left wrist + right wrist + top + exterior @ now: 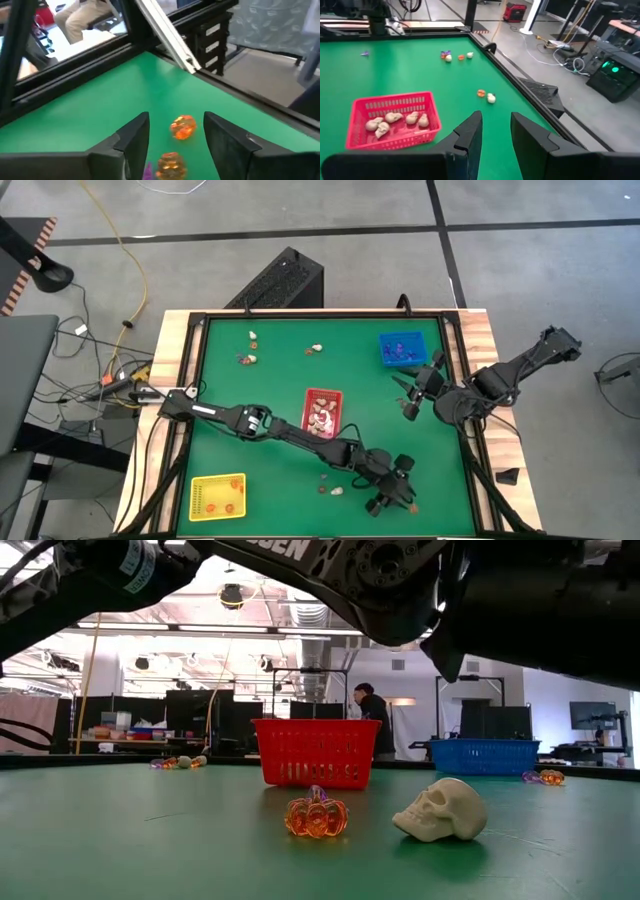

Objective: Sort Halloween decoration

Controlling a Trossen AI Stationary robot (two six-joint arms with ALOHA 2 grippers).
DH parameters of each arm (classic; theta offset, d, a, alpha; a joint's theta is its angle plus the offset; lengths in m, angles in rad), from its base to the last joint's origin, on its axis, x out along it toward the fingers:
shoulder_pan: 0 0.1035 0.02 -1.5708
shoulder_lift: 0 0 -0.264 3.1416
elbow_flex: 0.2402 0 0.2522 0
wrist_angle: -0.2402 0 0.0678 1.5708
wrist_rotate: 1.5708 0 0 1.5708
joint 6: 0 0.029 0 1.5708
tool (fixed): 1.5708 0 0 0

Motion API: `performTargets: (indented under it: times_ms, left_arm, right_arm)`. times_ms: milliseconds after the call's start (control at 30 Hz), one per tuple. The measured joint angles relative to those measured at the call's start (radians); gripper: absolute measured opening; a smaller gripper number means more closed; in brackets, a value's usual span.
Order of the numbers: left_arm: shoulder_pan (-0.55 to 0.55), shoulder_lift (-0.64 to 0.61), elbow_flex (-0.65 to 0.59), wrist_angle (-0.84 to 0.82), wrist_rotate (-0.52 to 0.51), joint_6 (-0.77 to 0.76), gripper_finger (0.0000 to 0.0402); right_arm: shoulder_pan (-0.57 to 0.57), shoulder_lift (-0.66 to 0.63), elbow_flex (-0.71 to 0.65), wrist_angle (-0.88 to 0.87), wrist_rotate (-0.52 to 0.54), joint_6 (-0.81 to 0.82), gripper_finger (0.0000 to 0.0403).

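The left arm reaches diagonally across the green table to its near edge, where the left gripper hangs low over the mat; its wrist camera shows the two dark fingers spread apart with nothing clamped — an orange pumpkin lies on the felt in the gap between them, and a second orange trinket with a purple bit beside it sits closer to the wrist. From table height an orange pumpkin and a cream skull rest side by side in front of the red tray, apart from each other. The red tray sits mid-table and holds several cream skulls; the blue tray stands near the far right corner with dark purple pieces inside, and the yellow tray at the near left holds a few orange ones. More loose trinkets lie scattered toward the far side, with another pair just beyond. The right gripper hovers by the table's right edge — its fingers stand partly open, holding nothing.
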Motion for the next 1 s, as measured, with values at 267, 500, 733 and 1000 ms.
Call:
performTargets:
  times_ms: [267,500,733,1000]
  left_arm:
    - [0.006,0.0,-0.001,-0.048,-0.001,-0.007,0.0193]
    - [0.011,0.01,0.0,-0.037,0.016,-0.016,0.0194]
    - [0.015,0.048,-0.003,0.0,0.042,-0.062,0.0188]
    - [0.021,0.046,-0.001,-0.023,0.036,-0.056,0.0183]
  right_arm:
    - [0.0,0.0,0.0,0.0,-0.002,0.001,0.0132]
    - [0.0,0.0,0.0,0.001,-0.002,0.002,0.0132]
    - [0.0,0.0,0.0,0.002,-0.003,0.002,0.0132]
    - [0.002,0.0,0.0,0.0,-0.007,0.002,0.0132]
